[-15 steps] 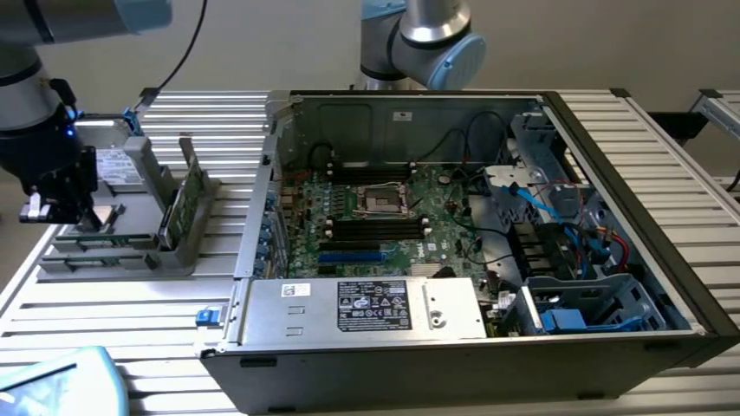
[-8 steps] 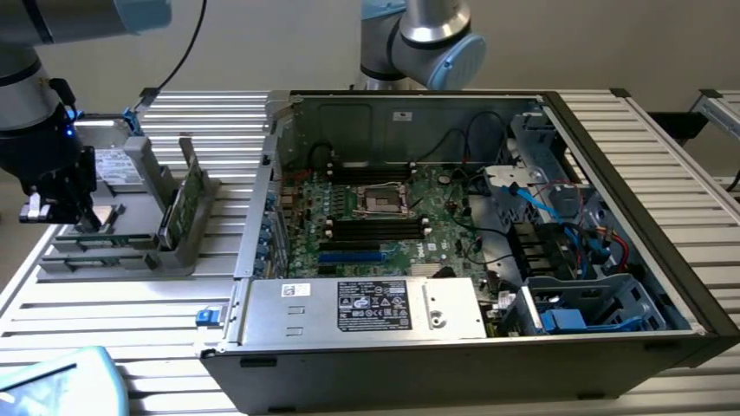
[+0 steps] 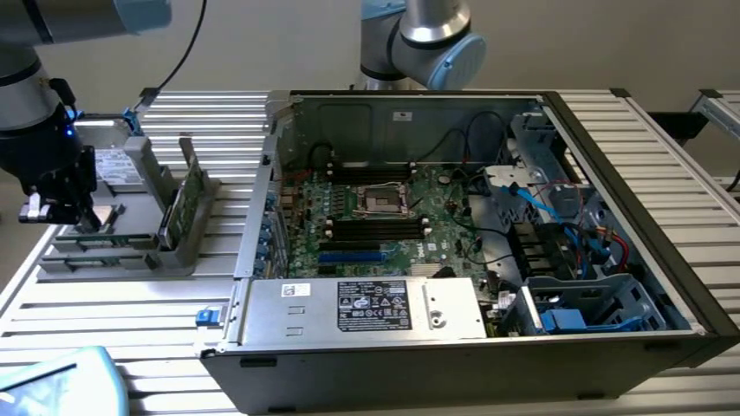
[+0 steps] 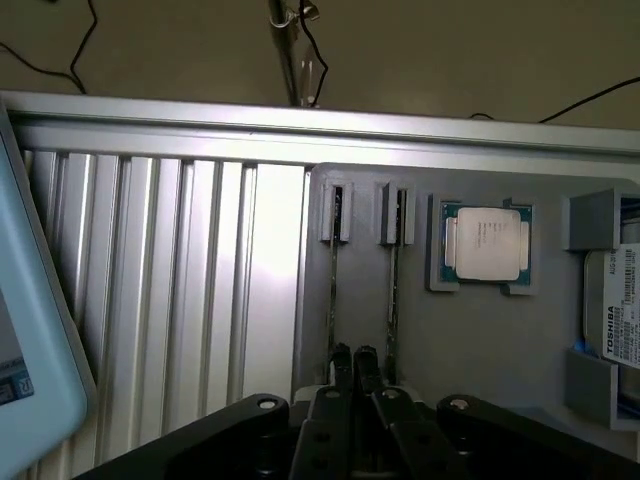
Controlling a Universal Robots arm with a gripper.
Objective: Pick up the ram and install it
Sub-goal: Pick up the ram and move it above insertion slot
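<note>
We see the gripper point(image 3: 72, 221) low over the grey tray point(image 3: 173, 256) at the exterior view's left, well apart from the open computer case point(image 3: 647, 260) that lies on the slatted table point(image 3: 116, 329). In the wrist view the gripper point(image 4: 352, 352) has its two black fingers point(image 4: 341, 362) pressed together, with nothing pinched between them.

The ram point(image 4: 333, 285) stands on its long edge in a narrow slot of the tray point(image 4: 470, 340), so we look along its thin top edge. A second stick like it point(image 4: 393, 290) stands in the neighbouring slot. The closed fingertips sit between these two sticks, nearer the first; we cannot tell whether they touch it.

Beside the slots, a processor point(image 4: 487, 245) lies flat in its own square pocket, and a hard drive with a pale label point(image 4: 615, 320) sits in the next compartment along.

In the exterior view, taller green boards point(image 3: 185, 204) stand upright in the tray near the case wall. Inside the case we see the motherboard point(image 3: 445, 195) with its long black slots point(image 3: 370, 227) bare, and the silver power supply point(image 3: 370, 308) along the near side
</note>
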